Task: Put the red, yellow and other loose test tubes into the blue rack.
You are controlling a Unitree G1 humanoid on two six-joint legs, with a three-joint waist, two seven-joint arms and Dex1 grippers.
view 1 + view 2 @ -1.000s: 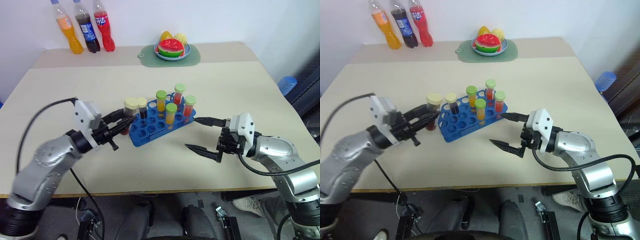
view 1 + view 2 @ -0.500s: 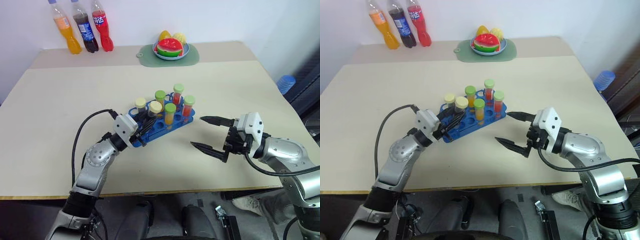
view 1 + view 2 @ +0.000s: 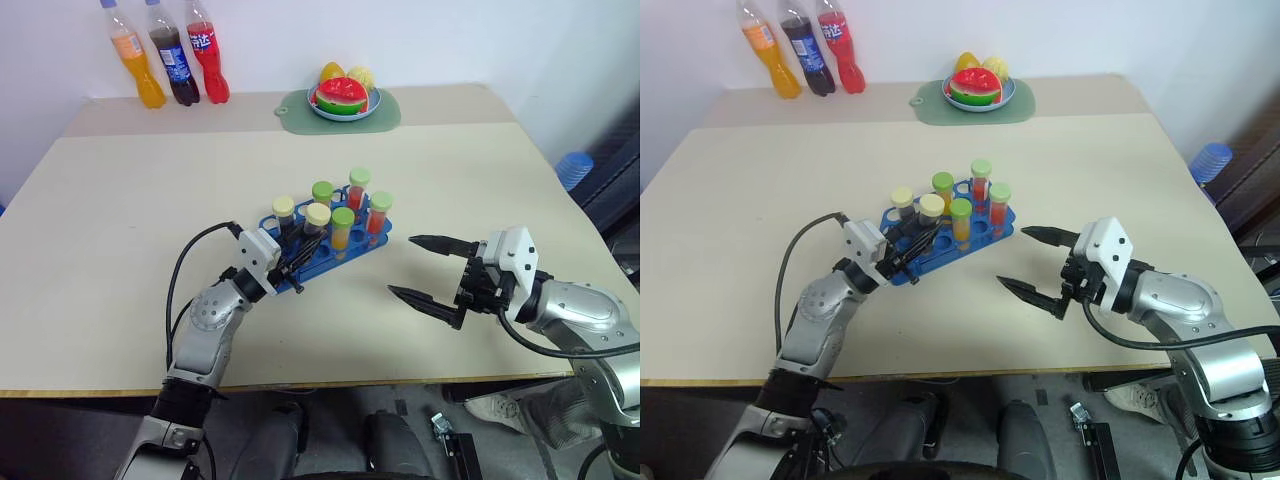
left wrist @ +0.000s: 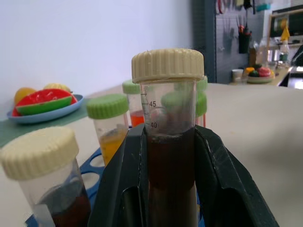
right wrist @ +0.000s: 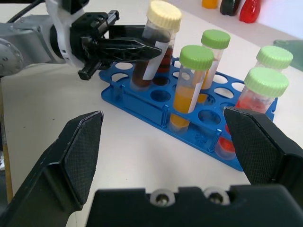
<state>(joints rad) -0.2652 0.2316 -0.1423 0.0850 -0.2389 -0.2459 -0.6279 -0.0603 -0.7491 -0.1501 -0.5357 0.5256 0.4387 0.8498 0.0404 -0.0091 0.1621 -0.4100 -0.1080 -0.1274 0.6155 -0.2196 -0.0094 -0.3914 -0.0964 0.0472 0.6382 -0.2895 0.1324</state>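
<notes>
Far left bottles: three plastic soft-drink bottles [image 3: 165, 65], orange, dark cola and red, stand in a row at the far left edge of the beige table [image 3: 120, 240].
Left gripper: the left gripper [image 3: 297, 262] is clamped on a clear test tube with a cream screw cap and dark brown liquid [image 3: 315, 224], its black fingers [image 4: 118, 189] pressing both sides of the tube below the cap.
Held tube: upright, its lower end at the near left holes of the rack; whether it sits in a hole cannot be told.
Rack: the blue plastic test tube rack [image 3: 345, 252] lies mid-table, just right of the left gripper.
Tubes in rack: another cream-capped dark tube [image 3: 283, 213] just beyond the held one; four green-capped tubes with orange or red liquid [image 3: 343, 228] toward the far right.
Far plate: a blue plate of toy fruit [image 3: 343, 100] on a green mat, well beyond the rack.
Right gripper: the right gripper [image 3: 427, 272] hovers to the right of the rack, apart from it, jaws spread wide and empty, tips pointing left toward the rack.
</notes>
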